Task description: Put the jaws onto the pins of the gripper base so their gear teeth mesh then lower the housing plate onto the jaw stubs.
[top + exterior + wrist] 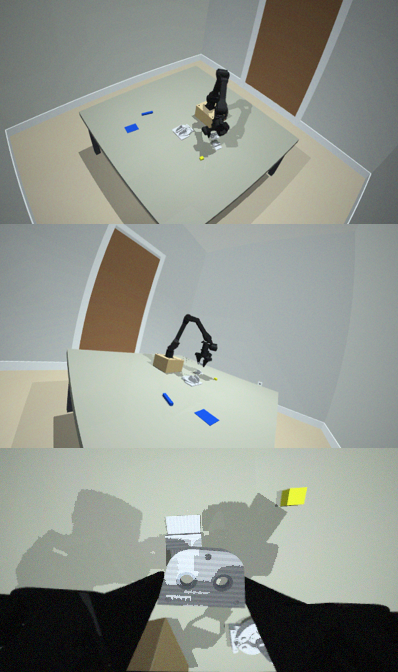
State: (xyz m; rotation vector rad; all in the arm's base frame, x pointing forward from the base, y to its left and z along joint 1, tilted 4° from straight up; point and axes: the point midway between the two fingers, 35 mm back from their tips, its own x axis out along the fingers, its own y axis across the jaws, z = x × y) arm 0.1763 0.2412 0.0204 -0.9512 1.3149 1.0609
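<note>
The housing plate (205, 564) (214, 135), light grey with two round holes, is held between my fingers. My gripper (202, 578) (214, 134) (201, 363) is shut on its two sides and holds it above the table. The gripper base (176, 132) (193, 384) lies flat on the table beside the robot's mount, to the left of the gripper in the top view. Grey jaw parts (181, 129) show on top of it. In the wrist view the base (233, 642) is partly hidden by the right finger. Whether the gear teeth mesh is too small to tell.
A white and grey piece (217, 147) (183, 524) is on the table below the held plate. A yellow cube (201, 158) (215, 379) (297, 496) lies nearby. A blue bar (147, 113) (168, 399) and a blue flat rectangle (131, 128) (206, 417) lie farther off. The arm stands on a wooden block (174, 365).
</note>
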